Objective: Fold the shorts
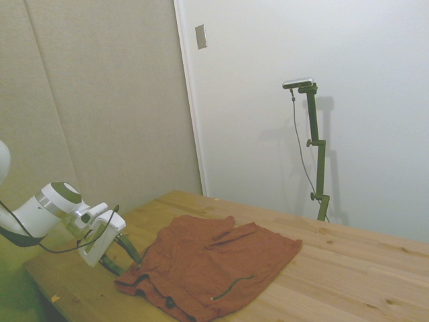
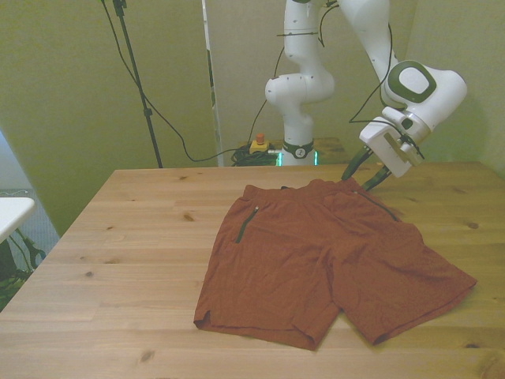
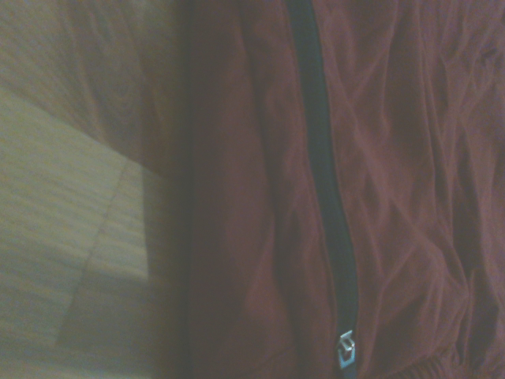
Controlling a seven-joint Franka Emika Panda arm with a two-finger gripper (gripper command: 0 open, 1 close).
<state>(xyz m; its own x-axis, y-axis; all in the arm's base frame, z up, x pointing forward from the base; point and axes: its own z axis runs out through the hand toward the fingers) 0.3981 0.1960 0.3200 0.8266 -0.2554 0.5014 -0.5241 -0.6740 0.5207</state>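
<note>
shorts [image 2: 331, 260]: lay spread flat on the table [image 2: 118, 237], waistband toward the far edge, both legs toward the near edge; not yet folded.
gripper [image 2: 363, 175]: hung tilted at the waistband corner on the front view's right, fingers spread, tips at or just above the cloth; contact could not be told.
zip [image 3: 323, 181]: ran dark down the pocket seam, close under the wrist camera, metal pull [image 3: 346, 349] at its end.
step in hand: judged as taking hold of that waistband corner for a first fold.
grip advice: best pinched on the edging itself, both layers together, not on the zip pull, which would likely slip.
fold advice: best lifted only enough to clear the cloth, then carried across toward the front view's left, so that leg lands on leg.
risk: soft fabric could drag and bunch if pulled low; thin corner could slide out of a shallow pinch.
</note>
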